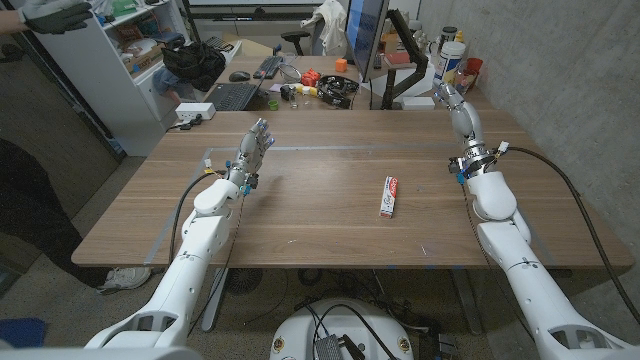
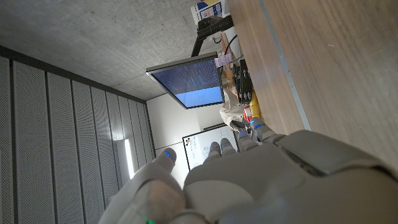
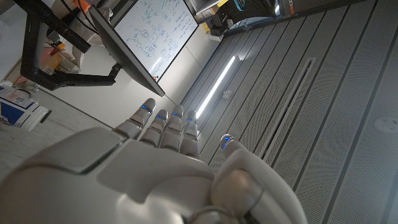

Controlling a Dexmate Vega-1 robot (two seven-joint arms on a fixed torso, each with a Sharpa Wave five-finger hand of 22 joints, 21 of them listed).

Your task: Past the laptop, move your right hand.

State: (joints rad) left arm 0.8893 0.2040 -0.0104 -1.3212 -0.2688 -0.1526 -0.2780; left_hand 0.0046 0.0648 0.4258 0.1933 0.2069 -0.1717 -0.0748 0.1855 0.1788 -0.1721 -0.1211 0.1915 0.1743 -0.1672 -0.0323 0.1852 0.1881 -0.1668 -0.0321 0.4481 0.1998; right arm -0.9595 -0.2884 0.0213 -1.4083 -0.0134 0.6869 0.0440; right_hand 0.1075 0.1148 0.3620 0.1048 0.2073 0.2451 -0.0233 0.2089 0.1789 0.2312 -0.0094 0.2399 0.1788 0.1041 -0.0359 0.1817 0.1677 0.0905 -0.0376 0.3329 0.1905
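Wooden table (image 1: 300, 215), near to far. Item 1: toothpaste box (image 1: 389, 196), white w/ red print, lying flat right of table centre, nothing touching it, well apart from both hands. Item 2: left hand (image 1: 254, 146), raised over the table's left part near the far edge, fingers (image 1: 262, 128) straight and slightly apart, holding nothing; left wrist view shows its palm side, fingertips close together. Item 3: right hand (image 1: 457, 108), up at the far right edge of the table, fingers extended side by side, thumb apart, empty; right wrist view shows same, straight fingers (image 3: 163, 127), nothing in them. Item 4: tape outline on tabletop, thin pale line running along the far edge and down the left side. Beyond table: second desk w/ keyboard (image 1: 231, 96), mouse, small coloured bits, monitor (image 1: 364, 35) on an arm, bottles at far right. No laptop made out on the table; one sits on the far desk. Person's arm (image 1: 45, 17) at far left edge, by the white shelf.
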